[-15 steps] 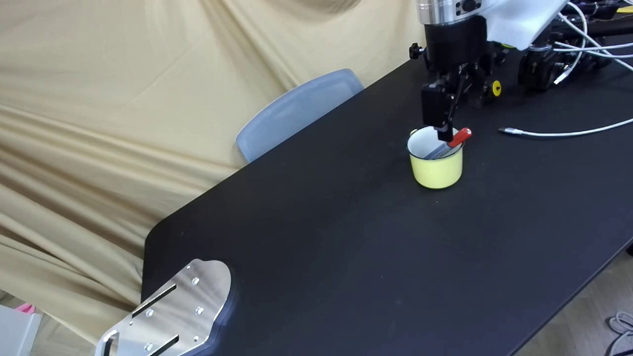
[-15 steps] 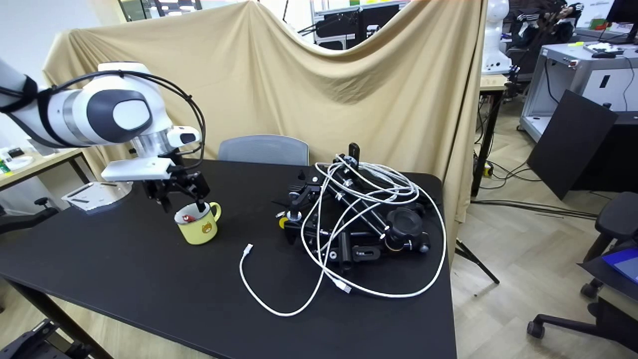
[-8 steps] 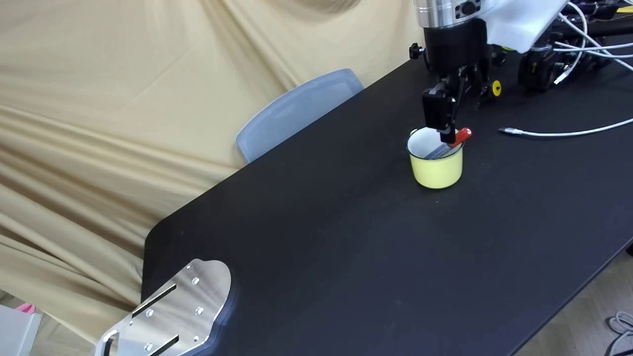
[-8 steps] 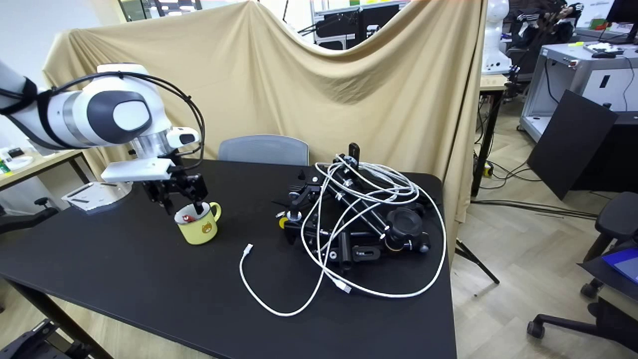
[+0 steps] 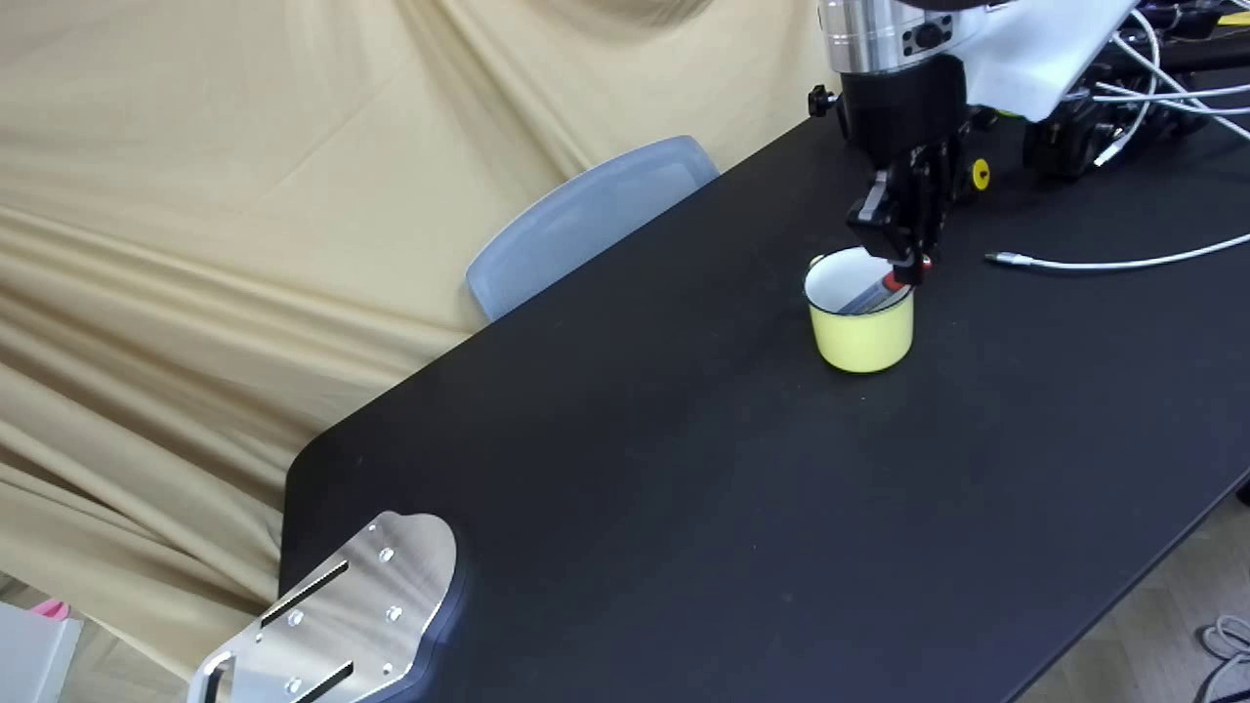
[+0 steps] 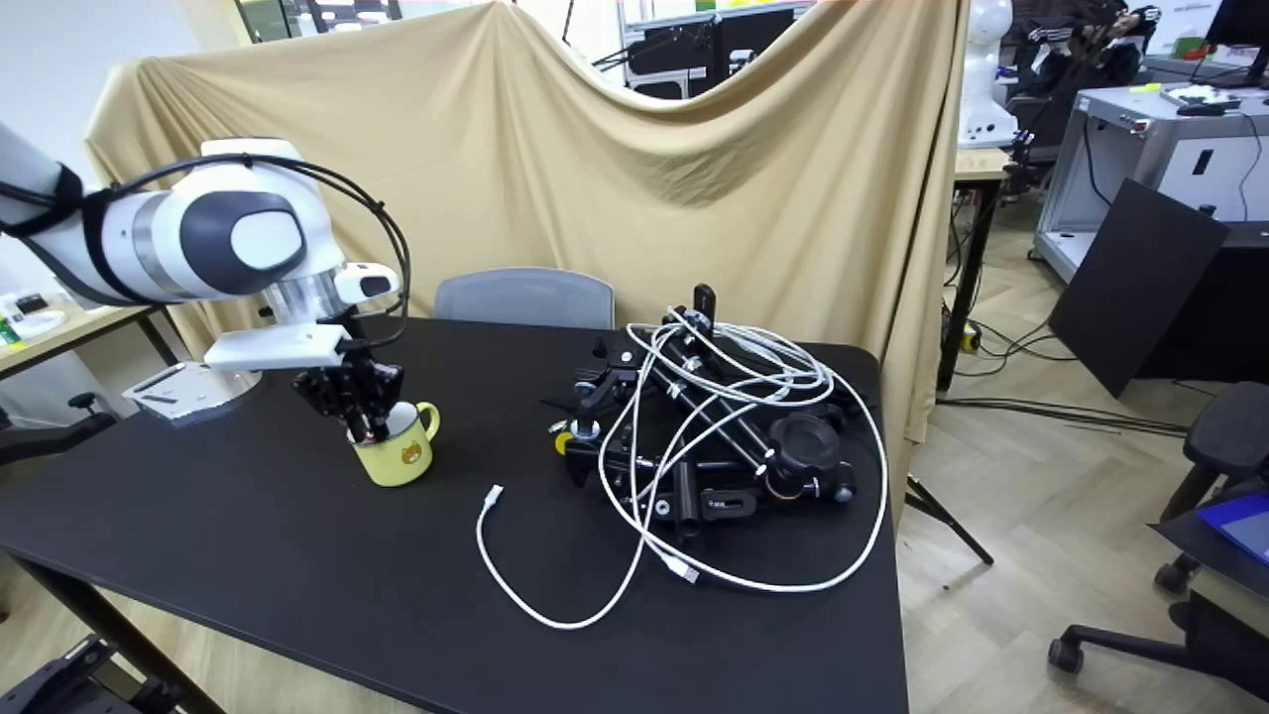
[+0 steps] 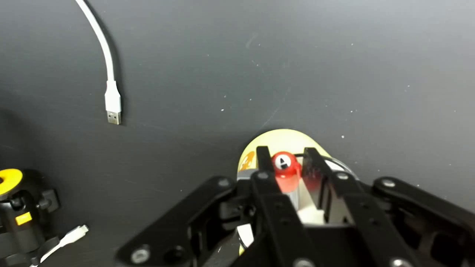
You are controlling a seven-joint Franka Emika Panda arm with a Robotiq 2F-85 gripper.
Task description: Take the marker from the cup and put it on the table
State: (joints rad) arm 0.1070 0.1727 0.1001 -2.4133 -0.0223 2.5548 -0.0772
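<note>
A round yellow-green cup [image 5: 859, 342] with a white inside stands upright on the black table [image 5: 684, 469]. The marker [image 5: 864, 298] leans inside it, its red end up over the rim. My gripper [image 5: 908, 273] reaches down at the cup's rim, its fingers on either side of that red end. From the wrist view, the red cap of the marker [image 7: 285, 165] lies between the gripper's [image 7: 287, 154] narrowed fingers, close against the left one. A slim gap shows between it and the right finger [image 7: 315, 163]. The marker's lower end is hidden.
White cables [image 6: 644, 535] lie over and around a black tripod-like rig [image 6: 694, 446]; one cable plug [image 7: 112, 100] rests near the cup. A metal plate [image 5: 371, 596] sits at the table's far end, and a grey-blue chair [image 5: 586, 225] stands along one side.
The jaws have gone from wide to narrow around the marker's red end. The hand has come slightly lower over the rim. Cup and marker look unmoved.
</note>
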